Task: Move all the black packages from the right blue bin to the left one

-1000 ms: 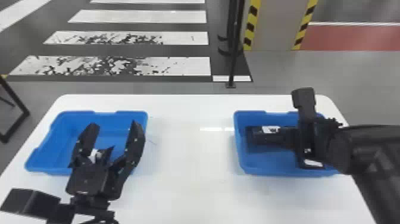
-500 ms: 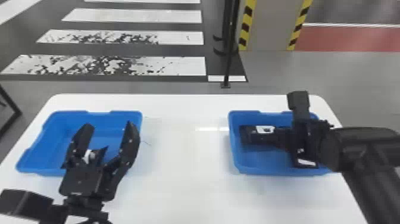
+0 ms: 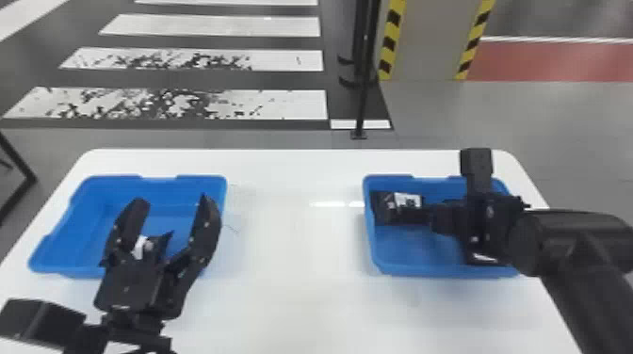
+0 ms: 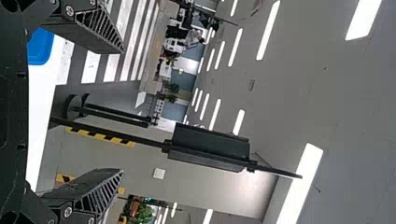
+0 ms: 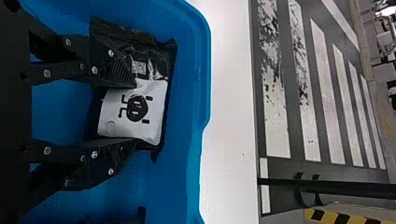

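the white, round-cornered desk (image 3: 301, 301) bore the left blue bin (image 3: 165, 187) and, well apart, the right blue bin (image 3: 424, 269).

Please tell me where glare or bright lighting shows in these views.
Head view: a glare streak on the white table, left of the right blue bin; left wrist view: bright strip lights overhead; right wrist view: shiny highlights on the black package.

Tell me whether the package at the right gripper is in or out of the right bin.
In: the package lies within the blue walls of the right bin, near one side.
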You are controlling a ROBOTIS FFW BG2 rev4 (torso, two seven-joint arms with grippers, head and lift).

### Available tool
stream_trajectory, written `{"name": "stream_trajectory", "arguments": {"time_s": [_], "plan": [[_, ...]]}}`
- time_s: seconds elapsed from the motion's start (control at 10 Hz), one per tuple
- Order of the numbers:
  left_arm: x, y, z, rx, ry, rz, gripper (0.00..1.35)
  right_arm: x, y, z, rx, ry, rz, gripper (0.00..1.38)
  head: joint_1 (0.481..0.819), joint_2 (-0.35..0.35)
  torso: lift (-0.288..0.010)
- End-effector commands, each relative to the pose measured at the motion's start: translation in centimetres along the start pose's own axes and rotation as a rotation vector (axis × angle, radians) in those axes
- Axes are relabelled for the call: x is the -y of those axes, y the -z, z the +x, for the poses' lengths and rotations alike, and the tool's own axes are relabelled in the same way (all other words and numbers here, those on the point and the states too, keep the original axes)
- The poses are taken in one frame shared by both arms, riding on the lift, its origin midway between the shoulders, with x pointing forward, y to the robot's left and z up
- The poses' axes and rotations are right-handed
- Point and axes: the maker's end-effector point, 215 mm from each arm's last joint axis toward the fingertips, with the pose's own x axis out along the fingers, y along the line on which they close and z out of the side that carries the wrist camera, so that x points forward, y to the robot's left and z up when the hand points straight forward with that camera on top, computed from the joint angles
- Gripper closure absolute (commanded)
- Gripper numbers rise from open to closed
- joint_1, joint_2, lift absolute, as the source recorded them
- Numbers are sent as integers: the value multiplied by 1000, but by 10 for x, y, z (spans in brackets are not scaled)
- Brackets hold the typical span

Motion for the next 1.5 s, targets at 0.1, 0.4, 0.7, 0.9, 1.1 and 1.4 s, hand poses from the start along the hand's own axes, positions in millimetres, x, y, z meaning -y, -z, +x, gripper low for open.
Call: {"name": "stream_trajectory", "arguments": {"time_s": [0.1, 0.4, 0.7, 0.9, 1.1, 1.4], "plan": [[-2, 1, -1, -4, -4, 1, 133, -9, 1, 2, 41, -57, 50, 886, 695, -6, -140], [-4, 0, -2, 1, -11, 2, 134, 4, 18, -9, 87, -55, 129, 1147, 695, 1, -140], [-4, 1, -2, -1, -11, 1, 134, 14, 10, -48, 197, -60, 193, 1153, 695, -15, -140], [-6, -1, -3, 5, -16, 5, 134, -2, -7, -71, 276, -141, 240, 1153, 695, -31, -140], [-4, -9, -1, 33, -12, 5, 128, -44, -43, -93, 356, -288, 254, 1153, 695, -18, -140], [10, -21, 2, 78, 9, -13, 134, -159, -82, -105, 379, -595, 241, 1153, 695, 59, -140]]}}
